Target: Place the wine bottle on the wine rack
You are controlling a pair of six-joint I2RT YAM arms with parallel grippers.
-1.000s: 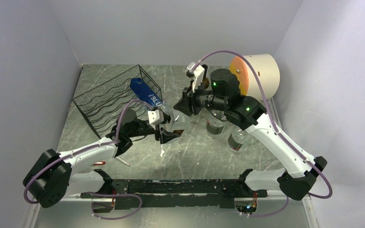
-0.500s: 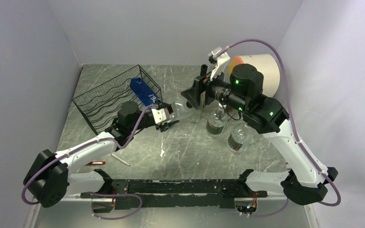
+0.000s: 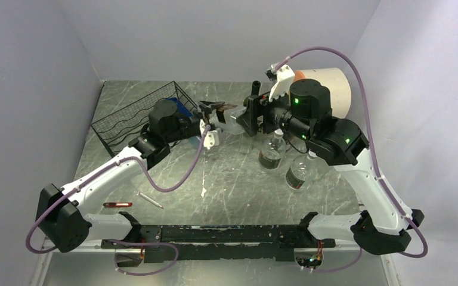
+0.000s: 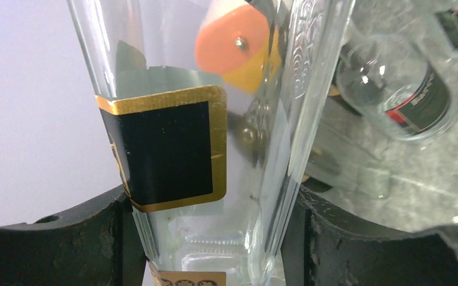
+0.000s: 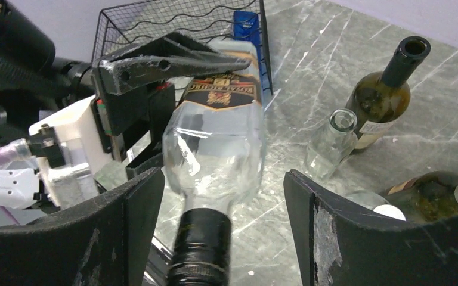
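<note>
1. Left claw [image 4: 209,214] is clamped on the wine bottle [image 3: 229,117]. It has swung up from the middle of the counter [image 3: 238,190] toward the far edge, just right of the wine rack [image 3: 125,125].
2. Right claw [image 5: 222,176] gapes around the neck, no grip.
3. Handover looks done; racking remains.

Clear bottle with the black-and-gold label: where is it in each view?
Top external: bottle at centre, right of the rack.
Left wrist: fills the middle.
Right wrist: centre, neck toward camera.
Landmark: rack, in the top view and at upper left of the right wrist view.
</note>
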